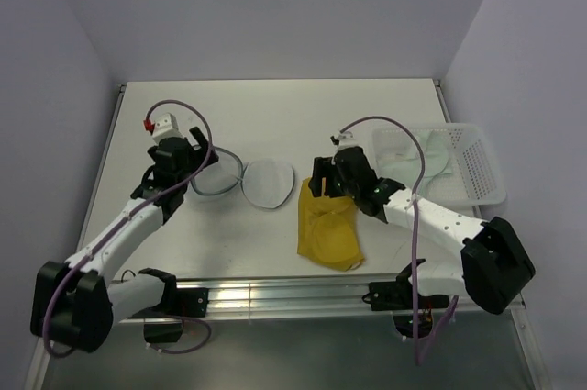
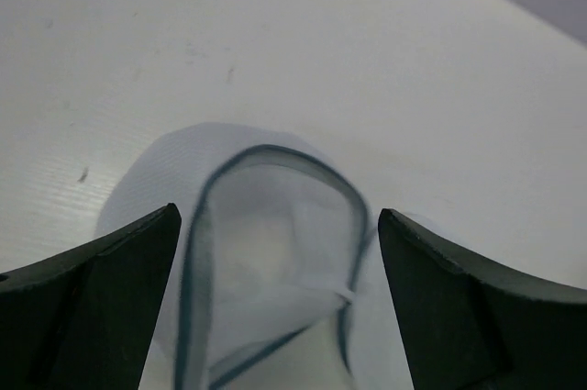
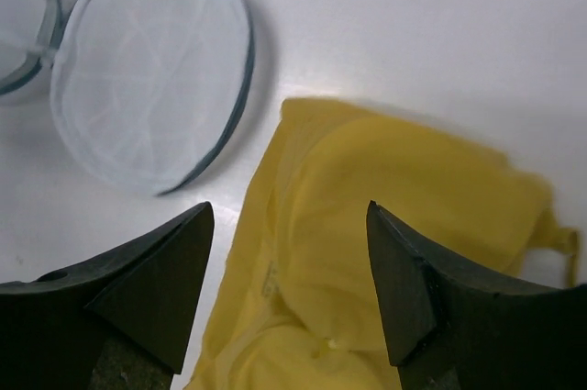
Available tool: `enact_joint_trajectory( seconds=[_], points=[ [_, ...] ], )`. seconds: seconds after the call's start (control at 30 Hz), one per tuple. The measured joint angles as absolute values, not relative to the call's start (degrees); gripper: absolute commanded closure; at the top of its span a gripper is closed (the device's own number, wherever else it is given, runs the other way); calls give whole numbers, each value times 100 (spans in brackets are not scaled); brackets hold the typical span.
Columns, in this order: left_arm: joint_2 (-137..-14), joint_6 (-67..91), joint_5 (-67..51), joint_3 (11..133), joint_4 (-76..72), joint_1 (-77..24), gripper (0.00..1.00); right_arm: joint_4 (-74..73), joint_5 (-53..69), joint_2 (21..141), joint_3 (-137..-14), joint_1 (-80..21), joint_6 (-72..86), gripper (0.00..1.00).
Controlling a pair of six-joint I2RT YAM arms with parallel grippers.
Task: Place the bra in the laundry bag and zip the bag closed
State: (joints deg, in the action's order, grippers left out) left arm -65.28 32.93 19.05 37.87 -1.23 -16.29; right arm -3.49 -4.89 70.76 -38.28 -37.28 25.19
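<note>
Left gripper: the left gripper has its two dark fingers spread wide, with nothing clamped.
Under the left fingers: one half of the small round clamshell laundry bag of translucent white mesh with a thin dark zipper rim. In the left wrist view the rim rises as a loop in the gap. The left finger is clear of the rim. The right finger is clear of it.
Right gripper: the right gripper is also wide apart and holds nothing.
Under the right fingers: the crumpled yellow fabric bra. The fingers straddle its upper edge, and the pictures do not show whether the tips touch the cloth.
Laundry bag: it lies unzipped and opened out on the flat white table, its two round halves side by side near the middle. The left half is under the left gripper and the right half lies free.
Bra: it lies on the table outside the bag, just right of the free half with a narrow strip of table between them. It runs toward the near edge.
Basket: a white perforated rectangular plastic basket sits at the table's right side, well apart from the bag. A pale see-through piece lies in it, its kind unclear.
</note>
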Motion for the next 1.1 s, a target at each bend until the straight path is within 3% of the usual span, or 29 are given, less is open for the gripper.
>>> enact_joint_trajectory(
  seconds=[0.2,0.4,0.67,0.87,0.9,1.0,1.03,1.1],
  points=[
    [-5352,3520,1660,3793,-134,-2646,5,-1083,-447,7926,-4888,-2965,1925,29],
    [-5218,3638,1103,3647,-228,-3446,7,-2130,-486,9336,-5911,-2884,1199,26],
    [-4954,3671,657,3356,-189,-3634,8,-3232,-425,10158,-6925,-2810,108,20],
    [-4836,3664,526,3332,-226,-3664,8,-3667,283,10744,-7397,-2637,-720,23],
    [-4836,3664,504,3332,-228,-3667,8,-3741,423,10873,-7432,-2609,-805,25],
    [-4836,3664,423,3332,-233,-3686,8,-3852,672,11080,-7511,-2561,-1007,49],
    [-4836,3664,386,3330,-237,-3691,9,-3865,744,11080,-7513,-2543,-1050,72],
    [-4836,3664,303,3326,-250,-3697,8,-3863,845,11072,-7502,-2502,-1063,90]
  ],
)
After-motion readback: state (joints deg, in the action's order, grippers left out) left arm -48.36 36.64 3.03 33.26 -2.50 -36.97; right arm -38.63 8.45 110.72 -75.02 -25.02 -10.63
